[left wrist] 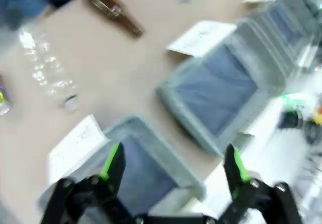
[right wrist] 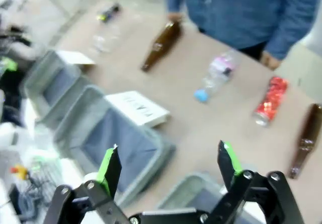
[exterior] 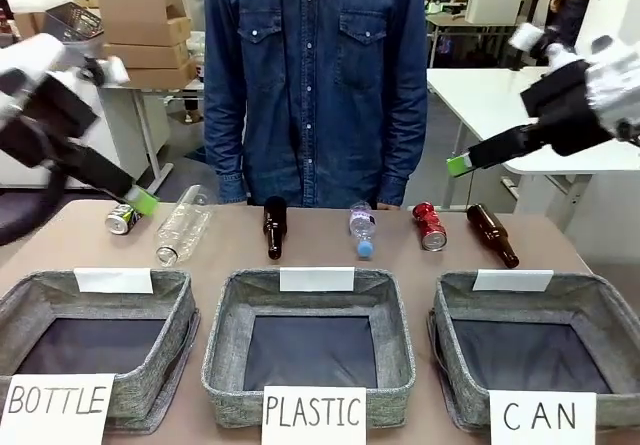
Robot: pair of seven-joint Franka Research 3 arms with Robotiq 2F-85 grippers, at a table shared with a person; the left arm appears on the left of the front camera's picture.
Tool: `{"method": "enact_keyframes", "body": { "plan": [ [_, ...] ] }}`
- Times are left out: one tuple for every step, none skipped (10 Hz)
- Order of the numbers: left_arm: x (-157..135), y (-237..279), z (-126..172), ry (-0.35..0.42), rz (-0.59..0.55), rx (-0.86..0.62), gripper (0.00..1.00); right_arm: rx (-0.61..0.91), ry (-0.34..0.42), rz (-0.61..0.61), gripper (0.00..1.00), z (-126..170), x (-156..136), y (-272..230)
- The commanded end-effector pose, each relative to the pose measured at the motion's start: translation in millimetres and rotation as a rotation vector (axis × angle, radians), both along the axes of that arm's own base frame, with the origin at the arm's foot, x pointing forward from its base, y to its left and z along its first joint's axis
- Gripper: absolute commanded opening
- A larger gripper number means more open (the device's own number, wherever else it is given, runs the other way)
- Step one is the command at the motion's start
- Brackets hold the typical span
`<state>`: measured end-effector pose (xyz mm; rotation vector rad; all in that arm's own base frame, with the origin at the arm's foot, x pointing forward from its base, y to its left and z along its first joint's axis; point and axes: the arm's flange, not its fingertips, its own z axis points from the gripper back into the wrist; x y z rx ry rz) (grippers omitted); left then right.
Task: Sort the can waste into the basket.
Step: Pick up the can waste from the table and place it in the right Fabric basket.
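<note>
The left end effector and right end effector both gaped wide, empty. Ahead of the right one, the red can lay near a brown bottle; a sloppy reach might grab the bottle instead.

Lying: red can far right, black can far left; CAN basket empty.

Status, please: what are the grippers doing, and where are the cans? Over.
Left gripper open, near black can. Right gripper open, raised. Red can not yet in CAN basket. Brown bottle beside red can.
</note>
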<state>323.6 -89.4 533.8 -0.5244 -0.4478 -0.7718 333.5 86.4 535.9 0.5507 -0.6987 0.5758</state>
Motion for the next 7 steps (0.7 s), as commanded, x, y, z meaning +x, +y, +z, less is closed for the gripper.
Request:
{"method": "enact_keyframes", "body": {
  "plan": [
    [17.4, 63.6, -4.3, 0.366, -0.096, -0.417, 1.0, 0.439, 0.482, -0.005, 1.0, 3.3, 0.4, -55.9],
    [24.6, 79.3, -14.3, 0.442, -0.056, -0.569, 1.0, 0.569, 0.565, -0.041, 1.0, -0.1, 2.1, -73.8],
    [28.6, 90.1, -23.6, 0.478, -0.012, -0.69, 1.0, 0.669, 0.611, -0.085, 1.0, -5.0, 3.8, -89.9],
    [30.6, 101.2, -31.6, 0.492, 0.033, -0.796, 1.0, 0.723, 0.638, -0.151, 1.0, -12.6, 6.5, -104.0],
    [30.9, 113.1, -39.4, 0.516, 0.105, -0.866, 1.0, 0.753, 0.635, -0.211, 1.0, -18.9, 6.3, -116.1],
    [28.5, 122.3, -42.1, 0.51, 0.156, -0.902, 1.0, 0.775, 0.618, -0.243, 1.0, -21.2, 5.1, -122.5],
    [28.4, 128.4, -41.2, 0.496, 0.204, -0.903, 1.0, 0.777, 0.603, -0.275, 1.0, -22.4, 6.0, -123.6]
  ]
}}
